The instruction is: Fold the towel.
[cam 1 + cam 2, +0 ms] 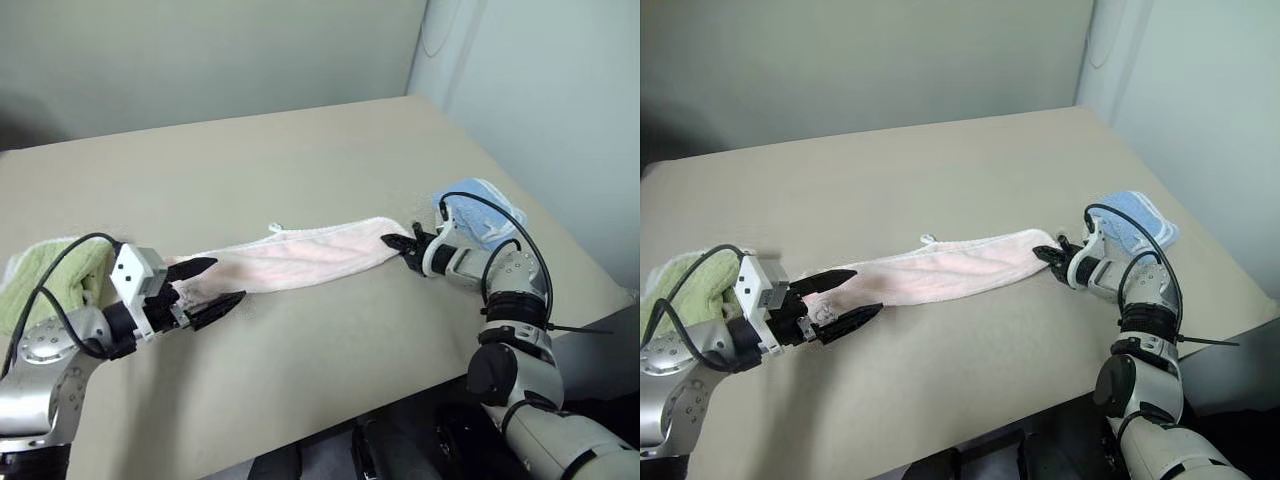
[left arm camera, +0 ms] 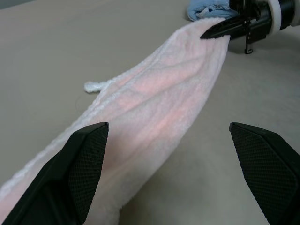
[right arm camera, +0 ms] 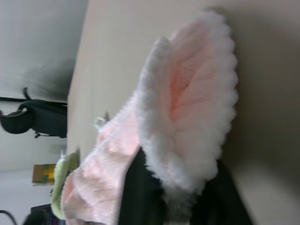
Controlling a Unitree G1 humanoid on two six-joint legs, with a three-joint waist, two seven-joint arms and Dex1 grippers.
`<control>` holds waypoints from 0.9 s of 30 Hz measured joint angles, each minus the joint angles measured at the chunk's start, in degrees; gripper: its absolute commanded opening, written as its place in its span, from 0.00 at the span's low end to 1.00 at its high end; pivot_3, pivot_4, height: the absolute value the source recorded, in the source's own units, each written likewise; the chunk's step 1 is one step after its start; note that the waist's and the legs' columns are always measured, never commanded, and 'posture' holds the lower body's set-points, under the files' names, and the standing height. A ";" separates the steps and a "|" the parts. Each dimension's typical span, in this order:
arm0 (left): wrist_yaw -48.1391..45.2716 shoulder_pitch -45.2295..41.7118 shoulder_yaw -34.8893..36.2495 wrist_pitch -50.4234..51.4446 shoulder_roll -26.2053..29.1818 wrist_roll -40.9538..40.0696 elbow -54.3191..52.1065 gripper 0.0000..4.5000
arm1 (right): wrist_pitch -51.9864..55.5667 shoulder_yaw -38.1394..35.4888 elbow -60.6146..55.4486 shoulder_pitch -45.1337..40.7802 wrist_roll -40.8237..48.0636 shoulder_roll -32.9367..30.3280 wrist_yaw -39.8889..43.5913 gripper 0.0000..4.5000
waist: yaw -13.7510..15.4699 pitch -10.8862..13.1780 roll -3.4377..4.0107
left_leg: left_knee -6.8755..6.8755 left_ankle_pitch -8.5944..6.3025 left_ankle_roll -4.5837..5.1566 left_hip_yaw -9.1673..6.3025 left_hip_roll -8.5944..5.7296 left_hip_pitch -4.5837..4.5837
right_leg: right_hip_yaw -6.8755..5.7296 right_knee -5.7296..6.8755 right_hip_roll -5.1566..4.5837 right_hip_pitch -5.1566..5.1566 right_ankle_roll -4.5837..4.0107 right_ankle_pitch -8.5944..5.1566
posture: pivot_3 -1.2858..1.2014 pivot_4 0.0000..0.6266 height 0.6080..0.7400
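The towel (image 1: 300,262), pale pink with white edging, lies as a long narrow strip across the table from left to right. At its right end my right gripper (image 1: 398,244) is shut on the towel's tip; in the right wrist view the pink terry (image 3: 197,103) bunches up between the two black fingers (image 3: 138,197). Over the towel's left end my left gripper (image 1: 224,281) stands open, one finger on each side of the strip. The left wrist view shows the towel (image 2: 159,108) running away between those wide-apart fingers (image 2: 84,159) toward the right gripper (image 2: 225,29).
A folded light green towel (image 1: 48,272) lies at the table's left edge, behind my left arm. Near the right edge, just behind my right wrist, sits a folded light blue towel (image 1: 482,205). The tan table (image 1: 300,150) stretches bare toward the back wall.
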 measured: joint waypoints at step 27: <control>1.46 0.12 -3.56 0.00 -0.94 0.29 -0.39 1.00 | -25.56 42.42 -24.58 5.38 -15.53 -24.13 24.46 0.00 | 1.16 0.08 0.19 | -0.01 -0.09 0.12 -0.06 -0.08 -0.12 | 0.00 -0.08 -0.02 0.00 0.21 -0.02 | 0.52 0.24 1.00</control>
